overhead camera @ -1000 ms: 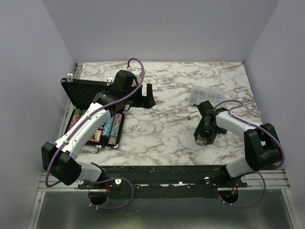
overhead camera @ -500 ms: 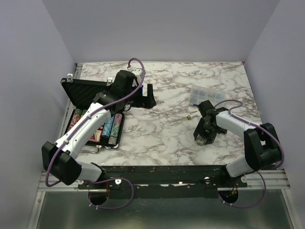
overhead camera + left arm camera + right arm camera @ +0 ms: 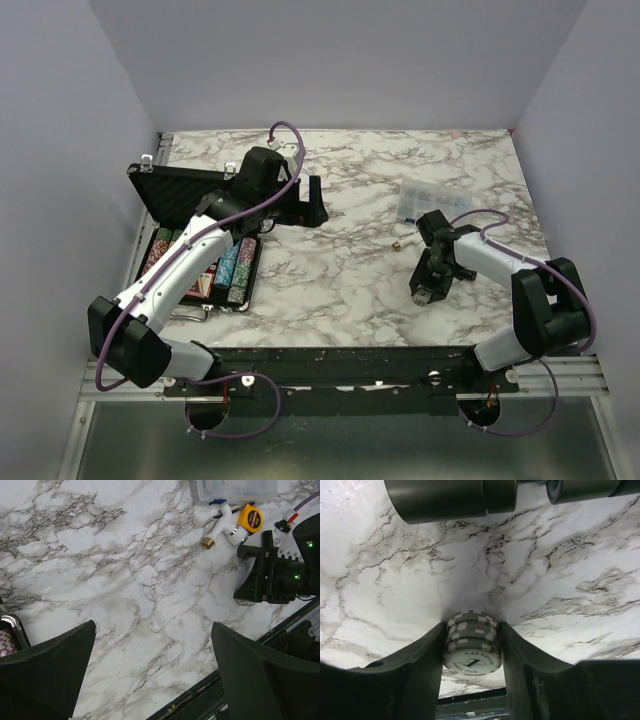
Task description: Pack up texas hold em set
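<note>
The black hinged case [image 3: 160, 190] lies open at the left of the table, with rows of coloured poker chips [image 3: 232, 268] and a red card box [image 3: 205, 285] in its tray. My left gripper [image 3: 305, 205] is open and empty over the marble, to the right of the case lid; its black fingers [image 3: 45, 665] frame bare table. My right gripper [image 3: 425, 290] is shut on a short stack of grey-and-white poker chips [image 3: 472, 641], resting on or just above the table right of centre.
A clear plastic compartment box [image 3: 432, 198] sits at the back right, also in the left wrist view [image 3: 235, 489]. Next to it lie a white tap fitting with a brass end [image 3: 220, 530] and a yellow tape measure [image 3: 249, 519]. The table's front rail [image 3: 340, 360] runs along the near edge.
The right gripper with the chip stack has shifted slightly; the left arm has barely moved.
</note>
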Available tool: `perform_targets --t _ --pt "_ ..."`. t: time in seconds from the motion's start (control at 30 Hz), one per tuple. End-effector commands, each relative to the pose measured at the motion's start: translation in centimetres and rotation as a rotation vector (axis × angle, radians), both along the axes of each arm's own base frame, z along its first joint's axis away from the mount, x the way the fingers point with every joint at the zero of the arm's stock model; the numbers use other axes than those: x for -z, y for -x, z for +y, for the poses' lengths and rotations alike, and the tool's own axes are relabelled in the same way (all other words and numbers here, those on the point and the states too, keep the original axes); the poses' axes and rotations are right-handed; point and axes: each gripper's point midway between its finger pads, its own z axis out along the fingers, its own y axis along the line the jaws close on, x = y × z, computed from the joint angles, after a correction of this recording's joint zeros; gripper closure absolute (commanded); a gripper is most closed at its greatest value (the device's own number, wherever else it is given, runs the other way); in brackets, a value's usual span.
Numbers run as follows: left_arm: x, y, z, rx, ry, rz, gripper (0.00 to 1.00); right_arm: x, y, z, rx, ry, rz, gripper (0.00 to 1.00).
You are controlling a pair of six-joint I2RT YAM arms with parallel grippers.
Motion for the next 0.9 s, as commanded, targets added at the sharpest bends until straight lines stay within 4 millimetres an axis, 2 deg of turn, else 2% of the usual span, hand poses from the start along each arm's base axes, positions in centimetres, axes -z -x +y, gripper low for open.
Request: perform_targets --t 0.0,0.23,0.4,0.47,0.6,0.87 --pt "0.3 0.2 -0.5 0.017 0.014 0.01 0.02 1.8 0.2 0.7 0.005 -0.032 0.025 0.54" --pt "0.3 0.3 -0.5 0.018 0.013 0.008 0.02 1.6 -0.1 0.7 0.015 -0.029 0.019 0.72" --pt "0.3 0.3 -0.5 0.019 0.014 0.009 0.02 1.4 0.6 0.4 0.005 -0.016 0.042 0.53" --pt "0.3 0.3 -0.5 0.02 0.014 0.01 0.01 1.3 0.9 0.3 -0.002 -0.017 0.045 0.49" --pt "0.4 0.3 -0.5 0.02 0.013 0.012 0.02 1.3 1.2 0.3 -0.01 -0.018 0.052 0.46" --pt "0.5 0.3 -0.6 0.023 0.015 0.015 0.02 1.3 1.6 0.2 -0.028 -0.013 0.07 0.46"
